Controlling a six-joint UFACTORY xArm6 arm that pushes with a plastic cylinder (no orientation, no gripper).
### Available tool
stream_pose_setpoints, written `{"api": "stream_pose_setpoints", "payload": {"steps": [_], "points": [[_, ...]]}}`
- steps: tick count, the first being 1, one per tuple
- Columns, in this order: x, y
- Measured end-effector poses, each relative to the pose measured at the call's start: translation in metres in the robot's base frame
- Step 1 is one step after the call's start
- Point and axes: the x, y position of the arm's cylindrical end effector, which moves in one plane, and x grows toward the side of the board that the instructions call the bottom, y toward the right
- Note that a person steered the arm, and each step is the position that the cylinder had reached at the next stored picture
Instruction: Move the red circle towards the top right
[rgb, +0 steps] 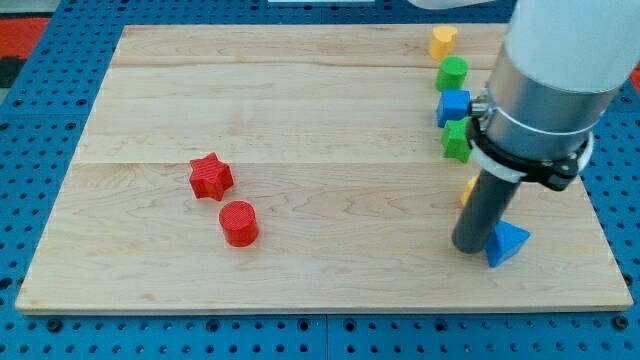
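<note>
Nearest the bench's front edge, toward the right corner, my tip (468, 248) rests on the wood just beside a blue triangle block (507, 243) — touching it or nearly so, hard to tell. There is no pincer on this arm, only the plain rod, so nothing is held.

The red circle (238, 223) sits left of centre, well apart from the tip, with a red star (211, 176) just behind it. To drive the circle to the far right corner, the tip would likely need to come round to its near-left side.

Further back, along the right edge, blocks line up — green (457, 141), blue (453, 106), green (451, 73), yellow (443, 41) — crowding the goal corner.
</note>
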Motion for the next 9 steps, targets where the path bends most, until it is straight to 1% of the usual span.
{"api": "stream_pose_setpoints", "payload": {"steps": [2,3,5,6,7,9], "points": [[0.041,-0.111],[0.045,-0.174],[-0.001,-0.242],[-0.015,-0.269],[-0.029,-0.277],[-0.025,-0.249]]}}
